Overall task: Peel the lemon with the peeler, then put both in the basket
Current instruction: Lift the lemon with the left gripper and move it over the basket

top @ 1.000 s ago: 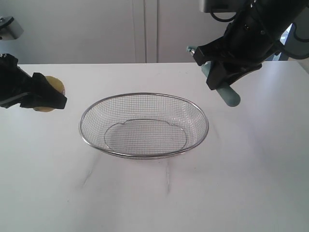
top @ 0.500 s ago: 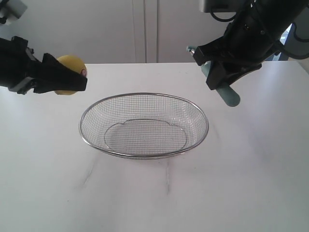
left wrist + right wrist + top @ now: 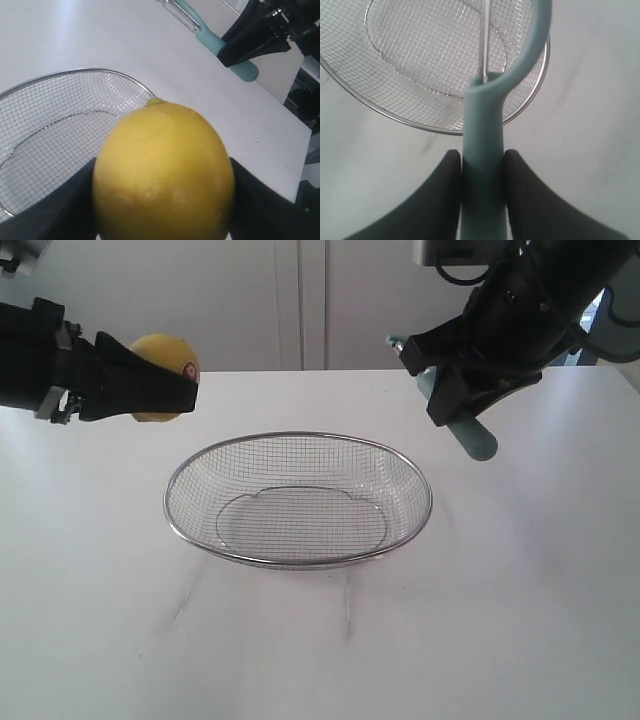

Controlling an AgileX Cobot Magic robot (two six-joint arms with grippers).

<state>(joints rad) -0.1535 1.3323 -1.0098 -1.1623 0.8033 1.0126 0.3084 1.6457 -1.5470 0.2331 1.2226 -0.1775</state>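
The yellow lemon (image 3: 165, 363) with its red sticker is held in the air at the left, above and behind the basket's left rim. My left gripper (image 3: 160, 388) is shut on it; its black fingers (image 3: 260, 205) press both sides of the lemon (image 3: 164, 170). The teal-handled peeler (image 3: 474, 435) hangs at the upper right, tilted, with my right gripper (image 3: 455, 390) shut on its handle (image 3: 483, 165). The silver wire-mesh basket (image 3: 300, 436) sits mid-table, holding nothing; the right wrist view shows the basket (image 3: 380, 107) beyond the peeler's head.
A white tabletop (image 3: 320, 640) surrounds the basket, with faint grey scuff marks (image 3: 185, 600) in front of it. A pale wall with cabinet seams (image 3: 300, 300) stands behind the table.
My left gripper has lifted the lemon up and carried it rightward toward the basket. The right gripper and peeler have not moved.
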